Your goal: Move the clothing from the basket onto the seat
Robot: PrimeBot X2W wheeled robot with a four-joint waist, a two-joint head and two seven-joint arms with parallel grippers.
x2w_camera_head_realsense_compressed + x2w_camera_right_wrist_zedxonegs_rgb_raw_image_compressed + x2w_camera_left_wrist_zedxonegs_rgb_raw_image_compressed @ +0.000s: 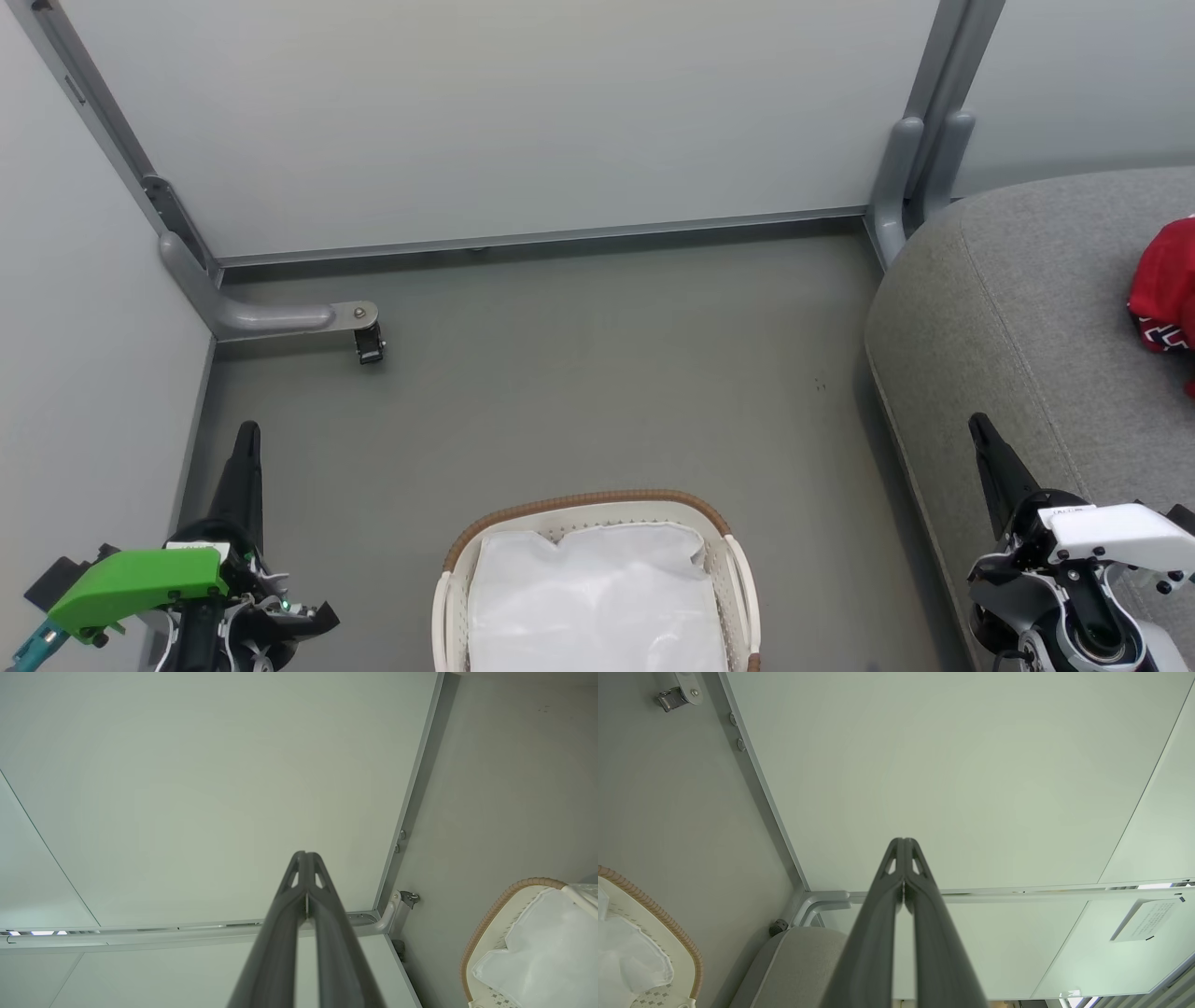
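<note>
The red clothing (1165, 280) lies on the grey seat (1008, 308). It looks soft and light; pinch a fold. The basket (588, 498) holds a white sheet (588, 597). The left claw (248, 439) and right claw (980, 431) are pressed together, empty.

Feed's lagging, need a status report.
Left end effector and right end effector shut, empty. Clothing on seat; basket shows white sheet, no red. Nothing blocking.

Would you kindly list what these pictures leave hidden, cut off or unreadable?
Red fabric clothing on the grey fabric seat: the head view's right edge cuts it off, so the number of pieces is unknown.
Oval white perforated basket: that view's bottom edge crops it, and the white sheet hides anything beneath.
Paper notice on the wall, left wrist view: print too small to read.
</note>
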